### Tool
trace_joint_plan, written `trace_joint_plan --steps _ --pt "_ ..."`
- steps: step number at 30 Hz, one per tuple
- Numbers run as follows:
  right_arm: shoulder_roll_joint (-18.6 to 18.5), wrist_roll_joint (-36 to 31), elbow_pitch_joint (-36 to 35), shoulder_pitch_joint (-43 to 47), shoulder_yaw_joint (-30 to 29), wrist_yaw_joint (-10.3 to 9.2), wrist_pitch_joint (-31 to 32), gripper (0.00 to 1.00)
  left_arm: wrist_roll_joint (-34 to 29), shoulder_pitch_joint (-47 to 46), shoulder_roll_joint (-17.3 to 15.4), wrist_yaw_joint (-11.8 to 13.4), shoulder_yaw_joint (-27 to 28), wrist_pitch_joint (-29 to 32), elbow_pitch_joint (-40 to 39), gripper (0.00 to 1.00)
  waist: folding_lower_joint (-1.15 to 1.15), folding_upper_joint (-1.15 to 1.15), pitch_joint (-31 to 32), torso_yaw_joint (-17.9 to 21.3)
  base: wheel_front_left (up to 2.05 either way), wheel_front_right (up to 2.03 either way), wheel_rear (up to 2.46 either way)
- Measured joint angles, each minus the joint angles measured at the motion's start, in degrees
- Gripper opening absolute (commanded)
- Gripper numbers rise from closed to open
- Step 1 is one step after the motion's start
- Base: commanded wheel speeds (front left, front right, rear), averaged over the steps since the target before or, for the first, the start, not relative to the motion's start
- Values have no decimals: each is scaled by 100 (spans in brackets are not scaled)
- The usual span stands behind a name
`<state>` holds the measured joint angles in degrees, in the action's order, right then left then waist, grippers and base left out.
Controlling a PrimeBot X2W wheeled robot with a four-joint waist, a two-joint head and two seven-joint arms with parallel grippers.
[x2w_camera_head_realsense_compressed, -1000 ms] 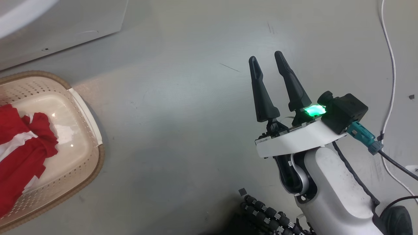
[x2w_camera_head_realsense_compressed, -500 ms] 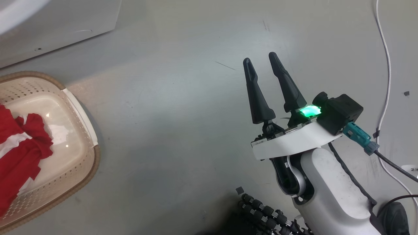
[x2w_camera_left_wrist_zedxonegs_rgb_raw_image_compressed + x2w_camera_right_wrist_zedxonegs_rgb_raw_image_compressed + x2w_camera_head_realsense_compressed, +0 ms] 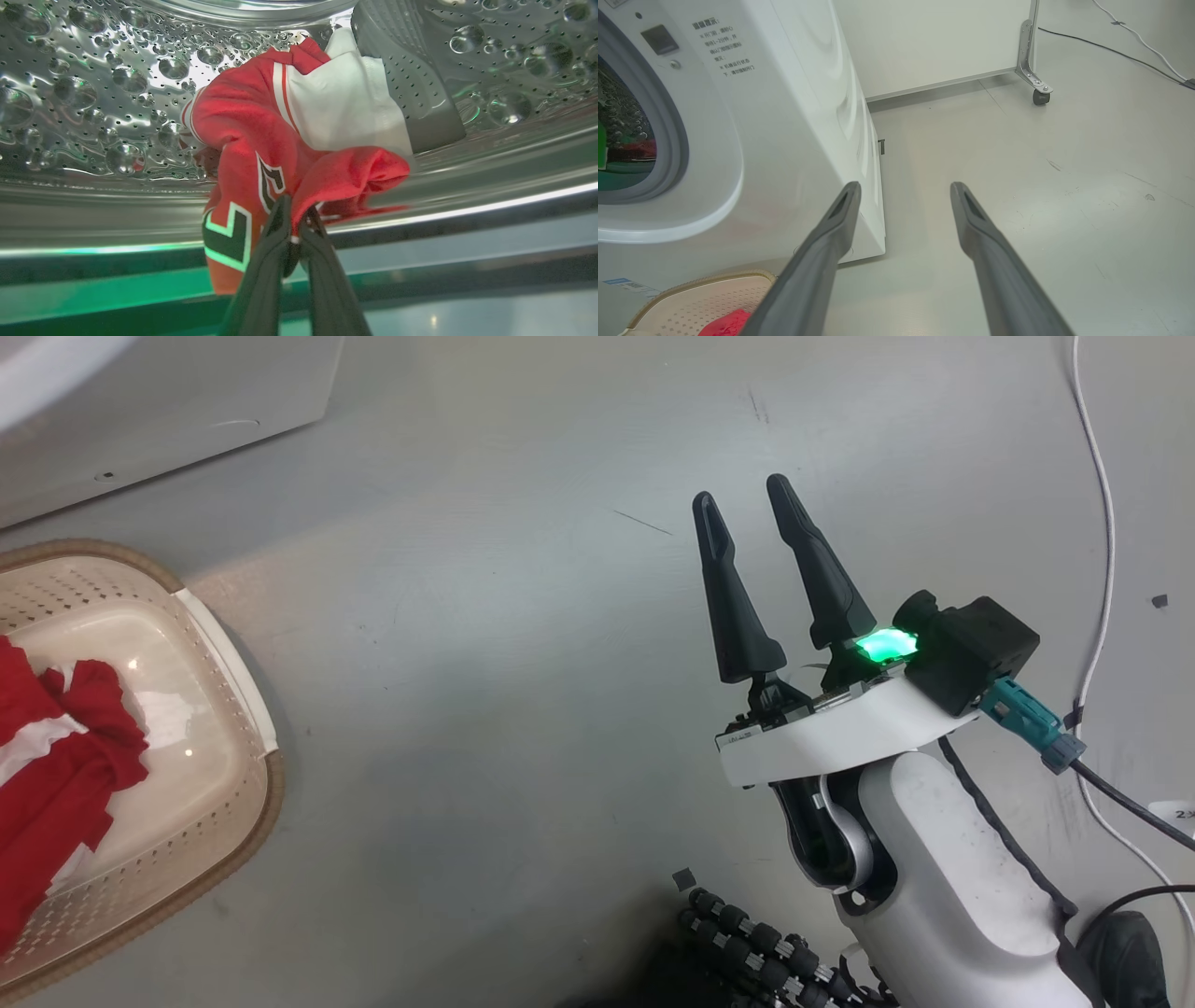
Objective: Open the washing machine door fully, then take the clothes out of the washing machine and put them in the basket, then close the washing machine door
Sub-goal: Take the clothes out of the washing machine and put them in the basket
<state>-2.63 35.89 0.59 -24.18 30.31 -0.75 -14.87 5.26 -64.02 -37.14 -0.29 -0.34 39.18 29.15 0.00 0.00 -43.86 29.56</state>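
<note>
Left wrist view: the left gripper (image 3: pixel 296 211) is clenched on a fold of the red jersey (image 3: pixel 252 121) inside the steel drum (image 3: pixel 93 93) of the washing machine (image 3: pixel 784 116), the unloading step evidently in hand, while another red garment (image 3: pixel 56 775) lies in the basket (image 3: pixel 210 803) on the floor (image 3: pixel 513 709). The right gripper (image 3: pixel 738 490) hangs released and empty, well apart from the basket. Next, it seems, the jersey must be drawn over the drum's lip and carried to the basket; anything behind the bunch is hidden, and the head view's left edge cuts the basket off.

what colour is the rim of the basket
Brown; the basket rim shows best in the head view.
</note>
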Motion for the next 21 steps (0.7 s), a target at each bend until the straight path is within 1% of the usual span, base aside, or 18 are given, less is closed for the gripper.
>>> trace_joint_plan --steps 5,14,16,21 --pt "0 0 0 -2 9 0 0 100 1 -6 0 0 -5 -80 -43 0 0 0 -5 -3 0 0 0" --pt "0 -1 0 -44 9 0 0 100 5 -34 33 0 -5 -458 -249 0 0 0 -7 -41 0 0 0" --pt "0 -5 2 -60 -2 0 0 100 27 -34 67 1 1 -573 -289 0 0 0 0 -60 0 0 0" --pt "-1 -53 22 -101 -27 0 0 100 115 -17 283 70 58 -951 -379 0 0 0 57 -132 0 0 0"
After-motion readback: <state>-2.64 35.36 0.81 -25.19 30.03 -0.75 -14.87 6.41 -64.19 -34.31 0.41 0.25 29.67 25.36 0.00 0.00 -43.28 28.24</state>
